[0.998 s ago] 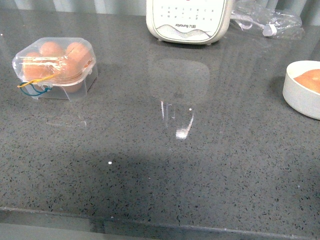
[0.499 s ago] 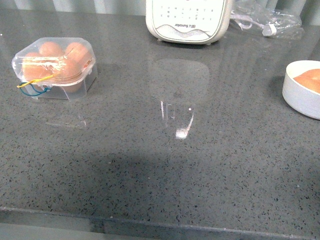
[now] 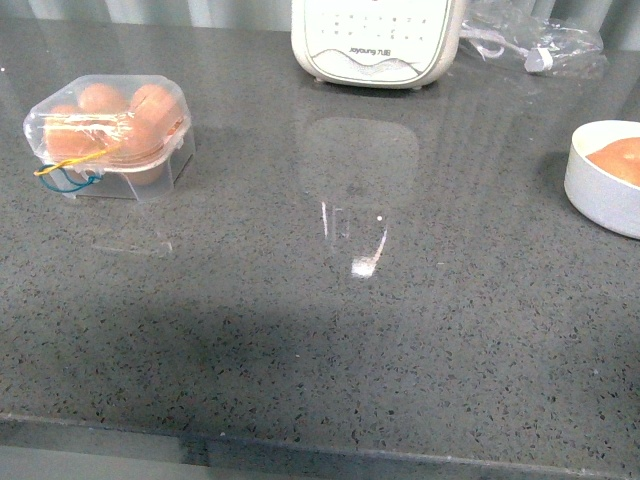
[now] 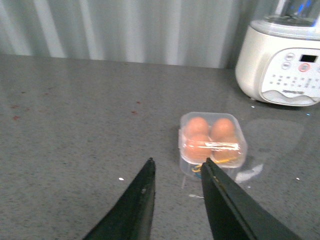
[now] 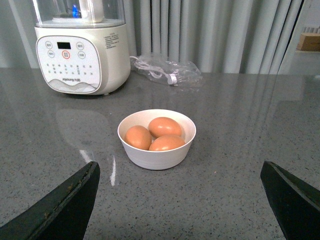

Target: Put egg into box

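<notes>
The box [image 3: 108, 135] is a clear plastic carton with its lid down and brown eggs inside, at the far left of the counter; a yellow and blue band hangs at its front. It also shows in the left wrist view as the box [image 4: 212, 140], just beyond my open left gripper [image 4: 177, 166], which holds nothing. Three brown eggs, one of them the egg [image 5: 164, 127], lie in a round white bowl [image 5: 157, 157] ahead of my open, empty right gripper [image 5: 180, 172]. In the front view only one egg [image 3: 622, 160] shows in the bowl [image 3: 596, 195]. Neither arm appears in the front view.
A white kitchen appliance [image 3: 378, 40] stands at the back centre of the grey stone counter [image 3: 330, 330]. A clear plastic bag with a cable [image 3: 535, 40] lies at the back right. The counter's front edge [image 3: 320, 445] runs along the bottom.
</notes>
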